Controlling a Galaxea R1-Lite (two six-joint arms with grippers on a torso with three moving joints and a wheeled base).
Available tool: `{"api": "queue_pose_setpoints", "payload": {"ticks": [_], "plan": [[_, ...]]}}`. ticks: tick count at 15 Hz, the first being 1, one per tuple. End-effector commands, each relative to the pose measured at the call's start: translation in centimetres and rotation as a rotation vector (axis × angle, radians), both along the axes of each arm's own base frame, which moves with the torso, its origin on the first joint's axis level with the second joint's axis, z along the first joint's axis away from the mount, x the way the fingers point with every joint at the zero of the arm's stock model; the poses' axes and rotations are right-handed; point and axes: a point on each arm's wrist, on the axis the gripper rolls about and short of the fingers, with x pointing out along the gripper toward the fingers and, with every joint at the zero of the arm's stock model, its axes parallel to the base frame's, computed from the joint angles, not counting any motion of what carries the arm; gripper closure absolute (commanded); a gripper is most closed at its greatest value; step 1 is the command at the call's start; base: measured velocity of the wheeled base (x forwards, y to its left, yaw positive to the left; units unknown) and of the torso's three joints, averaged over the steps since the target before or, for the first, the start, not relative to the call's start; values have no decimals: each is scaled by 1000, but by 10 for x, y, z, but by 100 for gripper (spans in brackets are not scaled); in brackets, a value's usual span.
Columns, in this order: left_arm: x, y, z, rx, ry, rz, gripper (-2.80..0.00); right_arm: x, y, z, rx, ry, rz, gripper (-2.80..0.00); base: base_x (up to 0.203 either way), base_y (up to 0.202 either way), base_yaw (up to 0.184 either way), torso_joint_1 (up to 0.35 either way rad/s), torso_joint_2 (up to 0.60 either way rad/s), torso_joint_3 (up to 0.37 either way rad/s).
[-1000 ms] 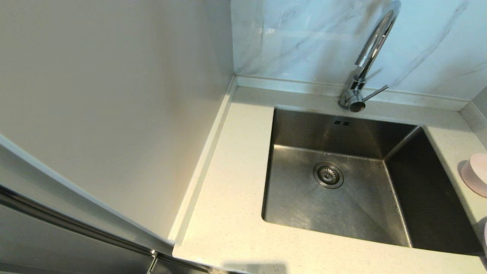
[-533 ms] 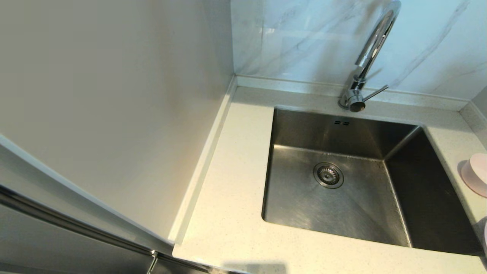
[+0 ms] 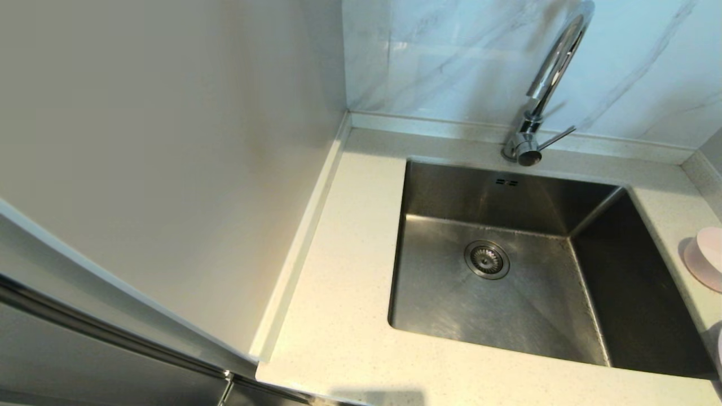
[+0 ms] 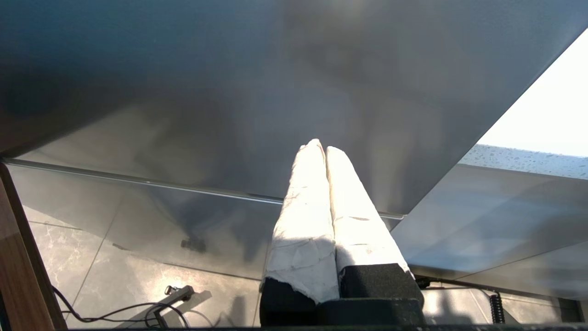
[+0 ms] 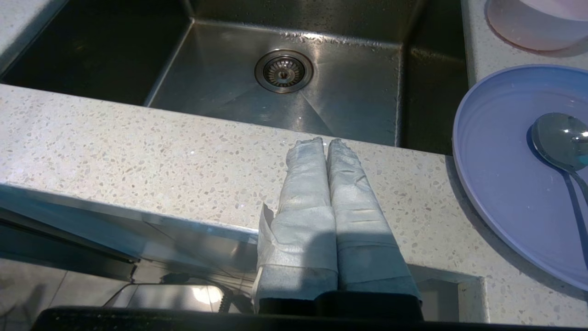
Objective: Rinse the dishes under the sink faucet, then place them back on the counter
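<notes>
The steel sink [image 3: 507, 299] lies in the speckled counter [image 3: 344, 293], and the chrome faucet [image 3: 550, 79] arches over its back edge, lever [image 3: 555, 138] out to the right. On the counter right of the sink stands the pale pink bowl [image 3: 708, 256] [image 5: 537, 23]. The lilac plate [image 5: 510, 174], nearer than the bowl, carries a metal spoon [image 5: 558, 140]. My right gripper [image 5: 325, 140] is shut and empty over the counter's front strip, left of the plate. My left gripper [image 4: 320, 145] is shut and empty, low beside a grey cabinet front. Neither arm shows in the head view.
A tall white panel [image 3: 169, 169] walls off the counter's left side. Marble-veined tiles [image 3: 451, 56] rise behind the faucet. The drain strainer [image 3: 487, 259] sits in the sink floor. Cables lie on the tiled floor [image 4: 115, 285] below the left gripper.
</notes>
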Motion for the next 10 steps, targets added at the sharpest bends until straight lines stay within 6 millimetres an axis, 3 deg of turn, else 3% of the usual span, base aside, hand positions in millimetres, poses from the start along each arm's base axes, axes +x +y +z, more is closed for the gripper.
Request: {"api": "queue_pose_setpoints", "payload": {"ticks": [1,10], "plan": [[0,0,0,0,0,1,0,1,0,-3,0,13,0,0,0,0,0,0,0,0],[0,0,0,0,0,1,0,1,0,-3,0,11,0,0,0,0,0,0,0,0]]}}
